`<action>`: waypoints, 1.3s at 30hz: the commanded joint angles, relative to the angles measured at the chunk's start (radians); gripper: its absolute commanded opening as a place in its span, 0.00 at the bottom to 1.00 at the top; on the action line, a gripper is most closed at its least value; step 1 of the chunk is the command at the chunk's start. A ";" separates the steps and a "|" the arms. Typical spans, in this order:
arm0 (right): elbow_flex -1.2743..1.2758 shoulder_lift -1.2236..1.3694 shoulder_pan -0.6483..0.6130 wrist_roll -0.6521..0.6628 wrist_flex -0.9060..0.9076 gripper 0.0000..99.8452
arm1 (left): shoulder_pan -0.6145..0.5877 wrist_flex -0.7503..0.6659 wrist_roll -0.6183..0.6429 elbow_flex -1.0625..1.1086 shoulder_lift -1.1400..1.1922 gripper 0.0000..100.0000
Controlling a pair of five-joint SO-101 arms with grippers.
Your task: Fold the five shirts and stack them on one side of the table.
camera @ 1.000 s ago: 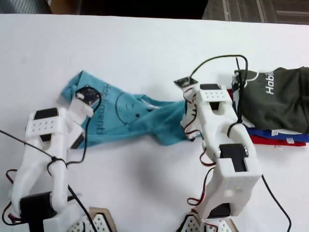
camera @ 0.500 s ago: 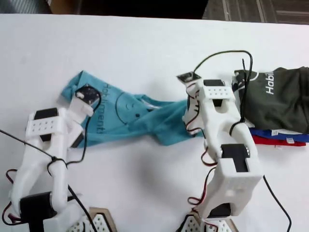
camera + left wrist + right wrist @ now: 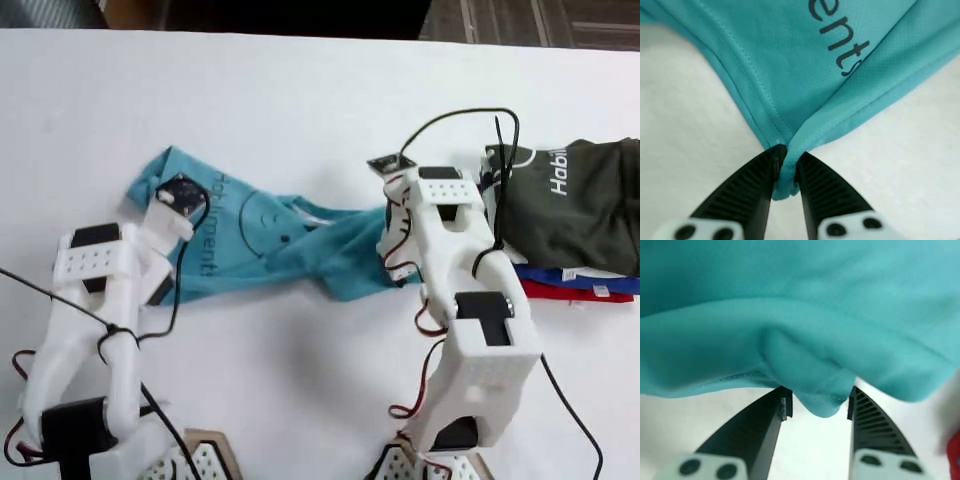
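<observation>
A teal shirt (image 3: 270, 245) lies loosely bunched across the middle of the white table (image 3: 300, 90). My left gripper (image 3: 158, 212) sits at the shirt's left end. In the left wrist view the gripper (image 3: 786, 162) is shut on a thin fold of the shirt's hem (image 3: 840, 75). My right gripper (image 3: 397, 257) is at the shirt's right end. Its black fingers (image 3: 771, 425) are spread with a thick bunch of teal cloth (image 3: 800, 315) between them, the gripper (image 3: 817, 400) still open around that lump just above the table.
A stack of folded shirts lies at the right edge: dark green (image 3: 580, 210) on top, blue (image 3: 560, 273) under it, red (image 3: 570, 292) at the bottom. The right arm's body and cables stand close against that stack. The table's far edge runs along the back.
My right gripper has shifted a little to the right and away, while the shirt has stayed where it was. The left arm has kept still.
</observation>
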 commanded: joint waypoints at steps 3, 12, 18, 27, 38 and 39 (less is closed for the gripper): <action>-0.032 0.033 0.002 -0.006 -0.045 0.11 | -0.005 -0.003 0.008 -0.004 -0.044 0.03; -0.032 -0.120 0.010 0.002 -0.024 0.02 | 0.002 -0.002 0.012 -0.028 -0.048 0.03; -0.032 -0.509 0.008 0.074 0.021 0.02 | 0.003 0.153 0.015 -0.232 -0.048 0.03; -0.031 -1.059 0.018 0.150 0.012 0.02 | 0.003 0.493 0.063 -0.650 -0.049 0.03; -0.132 -1.299 0.053 0.150 -0.001 0.02 | 0.002 0.690 0.091 -1.010 -0.155 0.02; -0.144 -1.302 0.076 0.150 -0.002 0.02 | 0.009 0.690 0.091 -1.010 -0.199 0.02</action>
